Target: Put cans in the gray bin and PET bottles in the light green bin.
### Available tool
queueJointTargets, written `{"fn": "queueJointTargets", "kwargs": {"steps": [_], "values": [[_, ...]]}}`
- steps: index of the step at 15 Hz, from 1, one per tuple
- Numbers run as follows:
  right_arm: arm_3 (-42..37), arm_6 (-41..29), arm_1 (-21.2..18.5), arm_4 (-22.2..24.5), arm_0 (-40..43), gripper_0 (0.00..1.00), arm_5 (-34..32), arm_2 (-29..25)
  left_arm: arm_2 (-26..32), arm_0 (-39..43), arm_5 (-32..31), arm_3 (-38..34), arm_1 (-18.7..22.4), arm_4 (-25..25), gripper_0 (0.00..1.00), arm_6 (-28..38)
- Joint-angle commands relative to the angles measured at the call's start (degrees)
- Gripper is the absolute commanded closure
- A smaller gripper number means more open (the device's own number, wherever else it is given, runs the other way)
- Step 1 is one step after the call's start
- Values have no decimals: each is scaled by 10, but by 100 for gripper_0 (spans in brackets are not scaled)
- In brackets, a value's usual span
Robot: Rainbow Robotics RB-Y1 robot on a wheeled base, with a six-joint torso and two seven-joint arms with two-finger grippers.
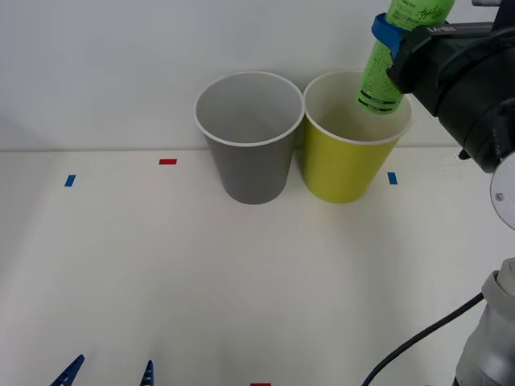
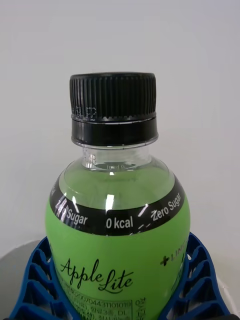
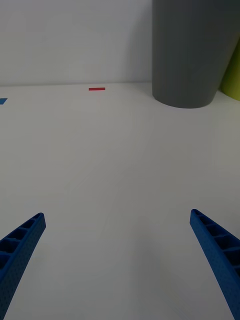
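The white desk spreads out in front of me, with small red and blue tape marks scattered across it. Toward its far edge stand two bins side by side, touching or nearly so: the gray bin on my left and the light green bin on my right, both upright, with white rims and pale insides. I cannot see anything lying inside either of them from the front.

My right arm reaches in from the upper right, dark and bulky. My right gripper is clamped on the bottle, its blue ribbed fingers pressed against both sides of the green wrap. The bottle hangs tilted over the mouth of the light green bin, bottom end down and dipping just past the far part of the rim, cap end up and away. In my right wrist view the black screw cap points up, with a dark band of white print below it.

My left gripper sits low at the near edge of the desk, well apart from the bins. Its two blue fingers are spread wide, holding nothing, with bare desk between them and the gray bin ahead.
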Motion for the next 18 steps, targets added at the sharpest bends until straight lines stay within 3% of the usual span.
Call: {"fn": "queueJointTargets", "kwargs": {"steps": [1,3,7,17,18], "values": [[101,2,-11,24,-18,98,-99,12,0,0,0,0,0,0,0,0],[172,5,-18,26,-32,98,-159,17,0,0,0,0,0,0,0,0],[235,5,-38,29,-74,98,-165,14,0,0,0,0,0,0,0,0],[243,8,-54,29,-82,98,-165,23,0,0,0,0,0,0,0,0],[242,9,-55,28,-82,27,-165,21,0,0,0,0,0,0,0,0]]}}
